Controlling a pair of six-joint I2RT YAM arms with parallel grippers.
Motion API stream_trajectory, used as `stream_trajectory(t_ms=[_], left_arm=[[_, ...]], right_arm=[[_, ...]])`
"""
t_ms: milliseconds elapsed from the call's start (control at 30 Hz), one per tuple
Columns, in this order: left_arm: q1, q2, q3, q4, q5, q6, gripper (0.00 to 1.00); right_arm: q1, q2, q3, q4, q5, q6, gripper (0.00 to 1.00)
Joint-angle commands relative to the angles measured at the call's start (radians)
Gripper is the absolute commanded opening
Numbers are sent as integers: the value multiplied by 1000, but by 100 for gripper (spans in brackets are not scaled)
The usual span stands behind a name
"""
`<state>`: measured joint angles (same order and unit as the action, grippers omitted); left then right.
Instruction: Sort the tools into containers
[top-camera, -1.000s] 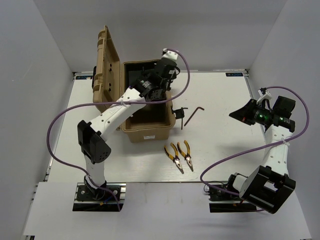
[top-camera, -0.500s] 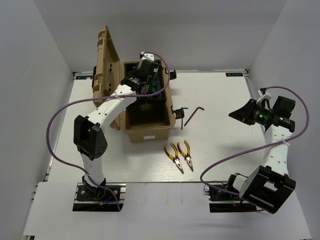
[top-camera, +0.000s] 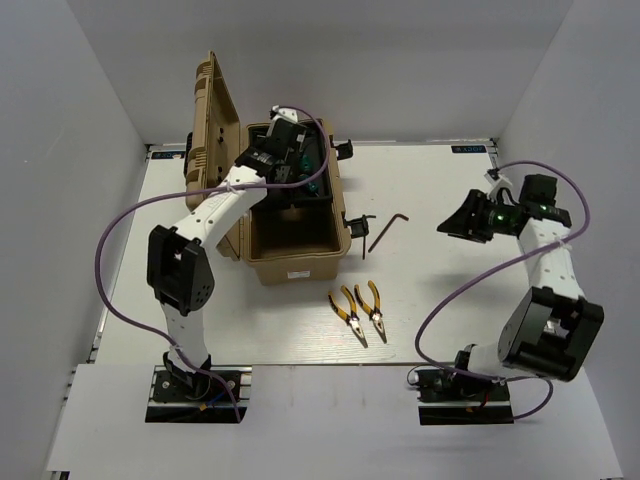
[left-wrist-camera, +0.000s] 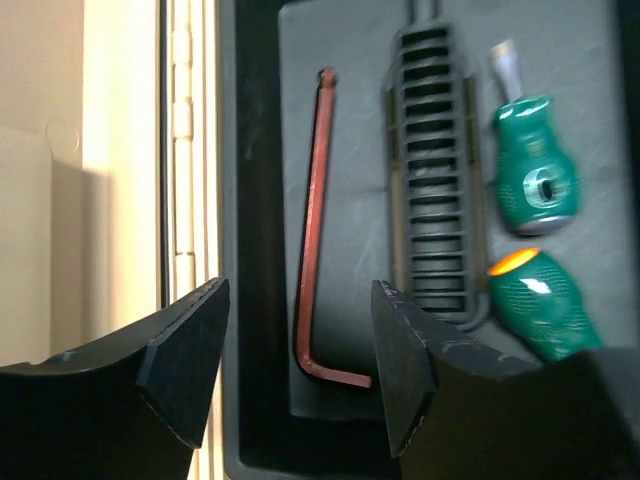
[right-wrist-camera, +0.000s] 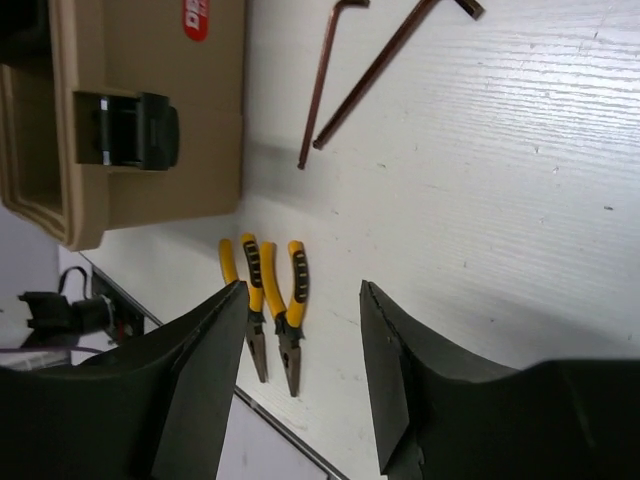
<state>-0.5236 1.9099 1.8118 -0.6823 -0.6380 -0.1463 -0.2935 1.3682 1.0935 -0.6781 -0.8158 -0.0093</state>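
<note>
Left gripper (left-wrist-camera: 298, 290) hangs with its jaws spread and empty inside the open tan hard-plastic toolbox (top-camera: 300, 268), right above a dark reddish L-shaped hex key (left-wrist-camera: 312, 230) that lies in the box's black tray. Past a ribbed black strip (left-wrist-camera: 437, 180) lie a stubby green-handled screwdriver (left-wrist-camera: 533, 175) and a second green handle (left-wrist-camera: 540, 305), which is blurred. Right gripper (right-wrist-camera: 302, 290), likewise spread and holding nothing, hovers over the white counter (right-wrist-camera: 520, 200) to the right of two yellow-and-black-handled pliers (right-wrist-camera: 295, 290) that lie side by side. Two more dark L-shaped hex keys (right-wrist-camera: 385, 62) rest on the counter near the toolbox wall with the black latch (right-wrist-camera: 135, 130).
</note>
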Motion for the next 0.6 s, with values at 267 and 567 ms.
stream_trajectory(t_ms=[267, 567], left_arm=[[-67, -219, -69, 105, 590, 108, 0], [-128, -578, -397, 205, 762, 140, 72]], right_arm=[[344, 391, 308, -40, 478, 48, 31], [516, 638, 506, 18, 727, 267, 40]])
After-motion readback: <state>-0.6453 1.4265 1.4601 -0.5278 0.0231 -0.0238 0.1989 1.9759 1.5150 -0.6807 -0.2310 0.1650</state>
